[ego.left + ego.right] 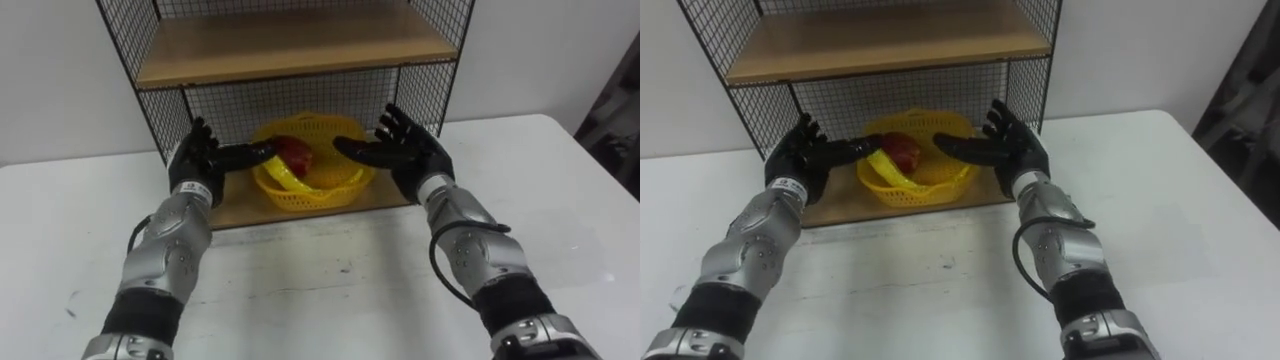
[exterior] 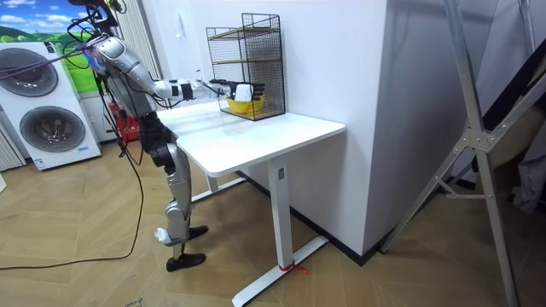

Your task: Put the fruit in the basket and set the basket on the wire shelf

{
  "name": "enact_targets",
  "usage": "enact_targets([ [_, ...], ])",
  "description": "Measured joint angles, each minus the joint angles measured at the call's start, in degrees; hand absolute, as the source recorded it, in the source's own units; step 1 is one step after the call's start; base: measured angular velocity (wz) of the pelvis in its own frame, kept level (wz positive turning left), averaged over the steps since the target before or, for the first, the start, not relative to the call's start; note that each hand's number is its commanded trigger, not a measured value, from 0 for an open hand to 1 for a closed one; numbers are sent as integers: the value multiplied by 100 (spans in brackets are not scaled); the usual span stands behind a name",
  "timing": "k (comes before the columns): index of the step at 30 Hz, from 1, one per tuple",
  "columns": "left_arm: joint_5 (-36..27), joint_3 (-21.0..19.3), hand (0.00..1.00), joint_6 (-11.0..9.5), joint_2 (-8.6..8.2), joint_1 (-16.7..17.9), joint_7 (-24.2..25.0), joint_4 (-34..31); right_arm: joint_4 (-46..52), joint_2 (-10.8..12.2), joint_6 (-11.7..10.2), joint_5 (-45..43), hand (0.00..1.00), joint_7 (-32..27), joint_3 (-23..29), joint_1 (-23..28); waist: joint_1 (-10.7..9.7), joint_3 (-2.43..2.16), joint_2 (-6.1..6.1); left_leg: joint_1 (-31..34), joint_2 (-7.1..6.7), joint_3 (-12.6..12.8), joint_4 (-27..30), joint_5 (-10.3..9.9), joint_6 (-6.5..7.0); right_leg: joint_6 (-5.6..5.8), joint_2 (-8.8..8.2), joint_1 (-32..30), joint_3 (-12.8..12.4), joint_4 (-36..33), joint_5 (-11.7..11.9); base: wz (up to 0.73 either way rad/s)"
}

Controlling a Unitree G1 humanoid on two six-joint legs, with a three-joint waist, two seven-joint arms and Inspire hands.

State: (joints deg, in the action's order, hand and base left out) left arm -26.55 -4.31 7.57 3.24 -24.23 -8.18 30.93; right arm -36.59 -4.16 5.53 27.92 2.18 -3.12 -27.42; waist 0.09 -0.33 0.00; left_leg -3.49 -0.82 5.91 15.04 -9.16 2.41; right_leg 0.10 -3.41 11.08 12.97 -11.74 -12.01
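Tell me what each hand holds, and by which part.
Nothing is held. The left hand and the right hand are open, flanking the yellow basket, which sits on the wire shelf.

I see the black wire shelf with wooden boards [image 1: 290,45] standing at the back of the white counter [image 1: 330,270]. The yellow plastic mesh basket [image 1: 320,195] sits on its bottom board, with the red apple [image 1: 298,153] and the yellow banana [image 1: 282,174] inside. The left hand [image 1: 197,158] is at the basket's left and the right hand [image 1: 410,150] at its right.
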Motion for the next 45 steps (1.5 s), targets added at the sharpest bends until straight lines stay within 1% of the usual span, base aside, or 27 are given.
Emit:
enact_targets([
  [3,124,-10,0,-1,2,0,19,-187,135,-75,0,-155,0,56,8,-4,15,-3,-7,-11,-5,0,-30,12,0,0,-26,1,-2,3,0,0],
  [9,192,-9,0,-1,2,0,34,-366,138,-99,0,-166,0,90,13,-3,18,-2,-28,-12,-14,-3,-60,26,0,1,-37,-4,-9,9,0,0],
  [12,196,-13,0,-4,9,1,48,-715,245,-189,0,-248,0,229,13,9,19,4,-68,-20,-51,-2,-184,97,11,7,-49,-40,-25,24,-4,0],
  [13,197,-13,0,-7,9,26,46,-884,441,-207,0,-311,0,230,13,68,37,2,-73,-18,-60,7,-231,120,13,7,-50,-74,-31,16,-4,0],
  [14,218,-14,0,-20,20,138,54,-1139,675,-231,0,-310,0,254,15,129,34,1,-74,-11,-67,13,-271,143,15,7,-49,-104,-24,14,-4,-3],
  [18,252,36,0,-46,16,527,164,-1650,1303,-265,0,-308,0,290,32,422,4,-1,-78,-15,-70,8,-283,156,15,7,-52,-94,-1,17,-3,0],
  [20,277,160,0,-68,39,851,206,-1945,1718,-283,-49,-326,0,283,36,787,-5,-1,-99,-37,-72,3,-288,155,15,7,-57,-55,8,51,-3,0],
  [21,368,188,0,-72,39,908,224,-1953,1784,-284,-62,-325,0,281,52,887,-6,4,-113,-50,-72,1,-290,155,14,8,-54,-35,3,103,-3,0],
  [23,658,234,0,-98,43,1173,275,-1964,1983,-285,-66,-326,0,250,122,1279,4,1,-146,-89,-73,9,-329,163,9,12,-45,-9,-18,122,-1,-2],
  [24,716,237,0,-105,45,1242,280,-1971,2031,-288,-67,-326,0,242,141,1363,-1,3,-148,-88,-73,10,-330,163,9,12,-45,-13,-19,122,-1,-6],
  [26,901,331,0,-142,46,1502,286,-2120,2447,-314,-76,-392,0,216,183,1766,-7,3,-158,-47,-67,30,-333,163,9,12,-43,-72,-37,119,0,-5],
  [27,962,343,0,-175,45,1560,298,-2155,2550,-313,-95,-406,0,228,183,1851,-7,2,-159,-26,-67,33,-333,163,9,12,-36,-97,-36,112,0,0],
  [29,1177,334,0,-188,47,1809,387,-2400,2706,-312,-203,-554,0,268,207,2049,-41,3,-161,35,-65,32,-332,165,9,11,-30,-154,-35,113,3,0],
  [30,1190,336,0,-194,46,1852,399,-2449,2756,-320,-203,-584,0,266,216,2095,-49,2,-163,53,-65,30,-330,167,9,11,-31,-171,-32,111,3,3],
  [32,1217,337,0,-312,51,2075,528,-2662,3158,-333,-236,-657,0,258,218,2393,-3,3,-165,93,-65,29,-335,172,9,10,-31,-208,-42,110,5,0],
  [33,1217,337,0,-346,53,2144,570,-2714,3231,-334,-262,-665,0,269,218,2459,-1,3,-165,93,-63,32,-337,172,9,10,-28,-210,-54,114,5,0],
  [34,1203,335,0,-411,54,2299,642,-2835,3340,-335,-339,-672,0,284,220,2585,0,3,-164,87,-61,33,-337,172,8,9,-19,-208,-90,116,6,-5],
  [35,1124,329,0,-449,60,2488,680,-2976,3475,-334,-373,-672,0,283,226,2754,1,2,-162,74,-61,36,-338,171,7,10,-10,-203,-124,120,6,-5],
  [38,1037,266,0,-554,82,2832,791,-3115,3760,-334,-425,-705,0,304,248,3189,10,-1,-161,63,-55,56,-337,170,7,11,-1,-202,-164,123,6,-5],
  [39,1035,253,0,-555,87,2902,804,-3155,3804,-334,-428,-712,0,316,257,3267,14,-1,-162,66,-55,58,-337,169,7,12,0,-204,-166,125,7,0],
  [41,966,219,0,-669,102,3261,898,-3385,4039,-333,-444,-681,0,419,341,3592,15,0,-161,81,-57,58,-339,164,5,14,0,-215,-165,136,5,0],
  [42,943,220,0,-701,106,3324,900,-3423,4073,-335,-465,-653,0,434,362,3647,18,2,-161,83,-57,58,-341,164,5,14,0,-219,-165,137,6,0],
  [43,918,228,0,-789,107,3409,924,-3431,4164,-334,-487,-584,0,439,411,3766,18,3,-159,87,-57,59,-340,164,5,14,2,-221,-163,137,6,0],
  [45,911,228,0,-880,118,3528,988,-3434,4228,-334,-606,-560,0,476,447,3880,15,11,-145,88,-55,58,-337,164,5,13,5,-218,-163,137,6,0],
])
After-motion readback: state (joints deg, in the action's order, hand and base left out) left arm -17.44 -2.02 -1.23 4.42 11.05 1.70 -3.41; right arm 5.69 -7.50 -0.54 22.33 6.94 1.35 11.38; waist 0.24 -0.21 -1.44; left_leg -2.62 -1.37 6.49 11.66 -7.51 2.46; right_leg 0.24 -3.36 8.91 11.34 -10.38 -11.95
